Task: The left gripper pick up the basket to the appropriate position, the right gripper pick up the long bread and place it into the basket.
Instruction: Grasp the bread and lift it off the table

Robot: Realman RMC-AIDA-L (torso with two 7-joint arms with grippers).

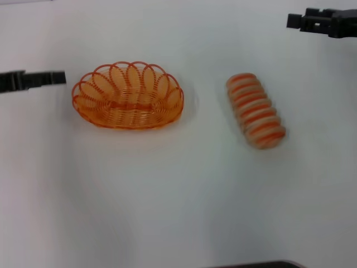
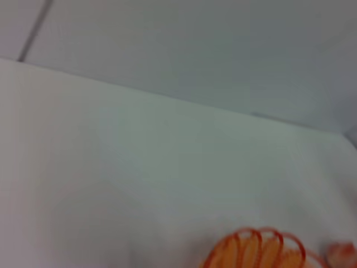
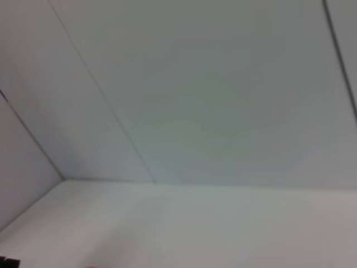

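Observation:
The orange wire basket (image 1: 128, 96) stands upright on the white table, left of centre in the head view. Part of its scalloped rim also shows in the left wrist view (image 2: 257, 249). The long bread (image 1: 255, 110), tan with orange stripes, lies on the table to the right of the basket, well apart from it. One end of the bread shows in the left wrist view (image 2: 341, 254). My left gripper (image 1: 60, 77) hovers just left of the basket without touching it. My right gripper (image 1: 294, 21) is at the far right, beyond the bread and away from it. Neither holds anything.
The white table (image 1: 178, 195) extends around both objects. A grey wall rises behind the table's far edge in the left wrist view (image 2: 223, 50) and the right wrist view (image 3: 212, 84). A dark edge (image 1: 262, 264) shows at the bottom of the head view.

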